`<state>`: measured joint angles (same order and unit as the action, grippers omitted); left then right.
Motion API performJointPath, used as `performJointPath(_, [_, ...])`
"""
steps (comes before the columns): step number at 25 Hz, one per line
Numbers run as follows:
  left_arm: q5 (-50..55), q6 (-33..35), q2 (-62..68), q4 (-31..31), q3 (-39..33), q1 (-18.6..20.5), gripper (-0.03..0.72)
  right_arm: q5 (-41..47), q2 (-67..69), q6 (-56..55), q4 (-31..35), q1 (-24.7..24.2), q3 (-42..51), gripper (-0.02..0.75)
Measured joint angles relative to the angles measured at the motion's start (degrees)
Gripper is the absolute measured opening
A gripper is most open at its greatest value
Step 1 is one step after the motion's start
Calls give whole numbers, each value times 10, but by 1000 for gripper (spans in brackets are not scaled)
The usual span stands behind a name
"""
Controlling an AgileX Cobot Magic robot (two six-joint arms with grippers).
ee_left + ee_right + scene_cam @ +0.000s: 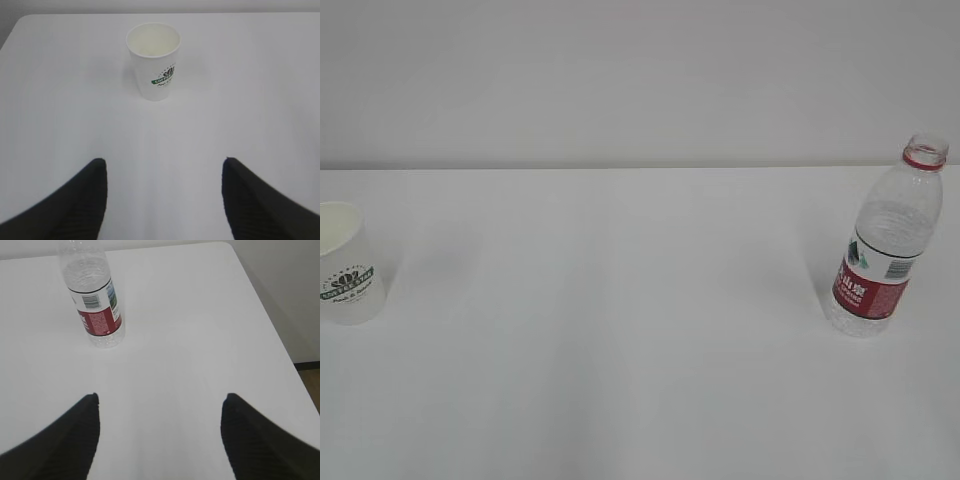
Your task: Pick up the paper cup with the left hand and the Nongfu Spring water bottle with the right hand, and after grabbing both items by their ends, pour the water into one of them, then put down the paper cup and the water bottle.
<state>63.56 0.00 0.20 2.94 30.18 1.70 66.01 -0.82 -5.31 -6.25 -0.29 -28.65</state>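
Observation:
The white paper cup [346,262] with a green logo stands upright at the far left of the white table; in the left wrist view the paper cup [153,61] is ahead of my left gripper [164,162], well apart from it. That gripper is open and empty. The uncapped Nongfu Spring water bottle [885,240], clear with a red label, stands upright at the right. In the right wrist view the bottle [95,295] is ahead and to the left of my right gripper [160,397], which is open and empty. Neither arm shows in the exterior view.
The white table [620,330] meets a pale wall behind. In the right wrist view the table's right edge [272,335] runs close by, with floor beyond it. In the left wrist view a rounded table corner [20,25] shows at the upper left.

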Motion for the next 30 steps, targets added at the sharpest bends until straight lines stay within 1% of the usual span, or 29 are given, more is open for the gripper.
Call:
performJointPath(23, [-1,0,0,0,0,0,517,0,0,0,0,0,0,571])
performJointPath(30, [-32,0,2,0,8,0,517,-19,0,0,11,0,-8,571])
